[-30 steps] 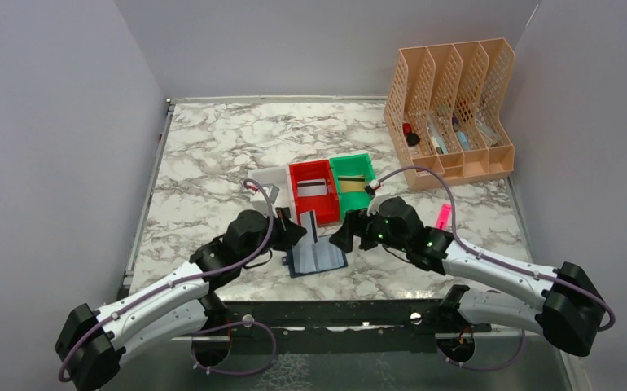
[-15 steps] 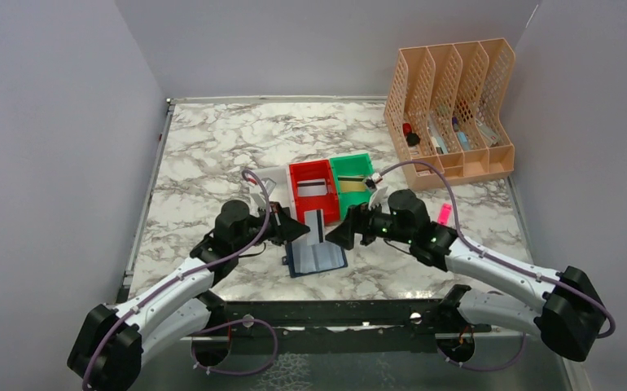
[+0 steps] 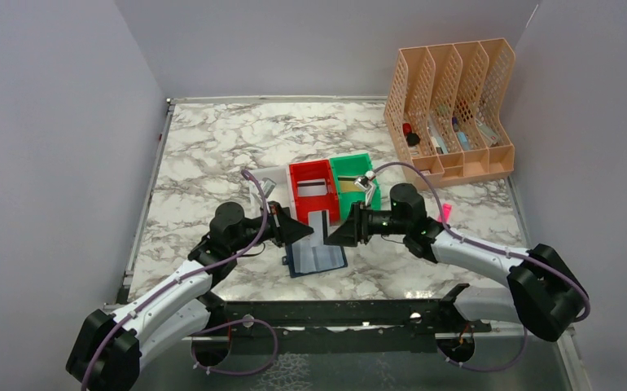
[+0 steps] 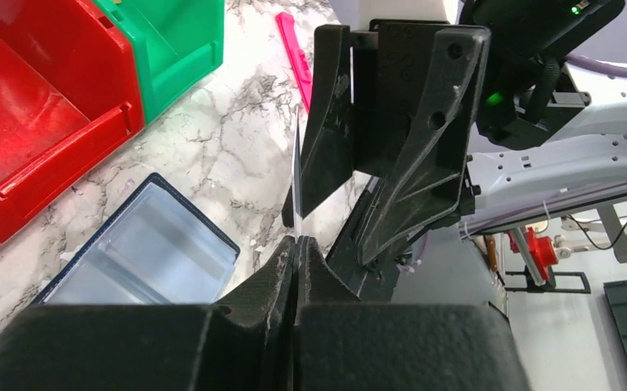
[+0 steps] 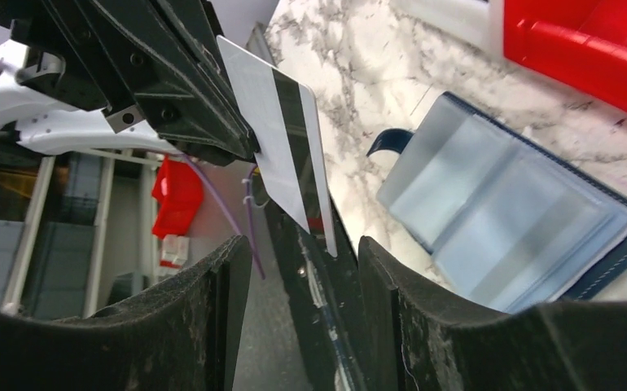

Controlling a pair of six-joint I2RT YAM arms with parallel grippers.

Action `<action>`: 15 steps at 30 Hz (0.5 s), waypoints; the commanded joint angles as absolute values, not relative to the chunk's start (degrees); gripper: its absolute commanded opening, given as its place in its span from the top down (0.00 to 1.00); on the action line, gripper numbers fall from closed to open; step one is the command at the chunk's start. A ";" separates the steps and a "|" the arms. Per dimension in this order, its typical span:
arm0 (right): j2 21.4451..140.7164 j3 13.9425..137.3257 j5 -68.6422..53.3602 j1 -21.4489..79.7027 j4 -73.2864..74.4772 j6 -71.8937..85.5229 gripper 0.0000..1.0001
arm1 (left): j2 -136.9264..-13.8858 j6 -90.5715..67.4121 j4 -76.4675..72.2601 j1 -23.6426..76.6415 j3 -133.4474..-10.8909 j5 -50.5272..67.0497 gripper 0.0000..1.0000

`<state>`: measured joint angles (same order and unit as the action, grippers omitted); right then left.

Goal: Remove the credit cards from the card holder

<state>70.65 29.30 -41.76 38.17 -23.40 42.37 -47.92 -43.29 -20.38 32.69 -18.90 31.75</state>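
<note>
Grey walls close in a marbled bench point(image 3: 212, 155), with a peach file rack point(image 3: 449, 106) at its far right corner. Mid-bench, a white bin point(image 3: 268, 175), a red bin point(image 3: 295, 195) and a green bin point(image 3: 351, 160) stand side by side. A pale grey card point(image 3: 314, 189) lies in the red one and a tan card point(image 3: 348, 186) in the green. A pink stick point(image 3: 444, 213) lies to the right of them.

The card holder point(image 3: 317, 259) lies open on the bench just on the near side of the red bin, clear sleeves up, its tab poking out to the left. My left pincer point(image 3: 309, 232) is clamped tight on one edge of a credit card point(image 3: 318, 222) (silvery, with a dark stripe). It holds the card in the air above the holder, clear of the sleeves.

My right pincer point(image 3: 329, 237) faces it from the other side with its jaws apart. In the right wrist view the card's free corner sits in the gap between my right fingers point(image 5: 408, 301), and I see neither one pressing on it.
</note>
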 commanded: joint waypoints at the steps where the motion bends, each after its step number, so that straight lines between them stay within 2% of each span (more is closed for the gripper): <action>1: 71.51 28.96 -47.01 38.14 -29.63 44.61 0.46 | -47.47 -44.20 -23.62 32.43 -18.28 34.72 1.00; 10: 73.44 29.17 -47.83 37.79 -31.98 45.28 0.51 | -47.91 -44.43 -24.02 32.43 -19.04 37.29 1.00; 15: 73.69 28.89 -48.19 37.73 -35.47 46.97 0.57 | -47.56 -44.68 -24.26 32.43 -18.83 38.88 1.00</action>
<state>73.56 28.80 -46.04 38.13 -30.17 45.39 -48.01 -44.36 -21.80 32.69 -18.83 35.64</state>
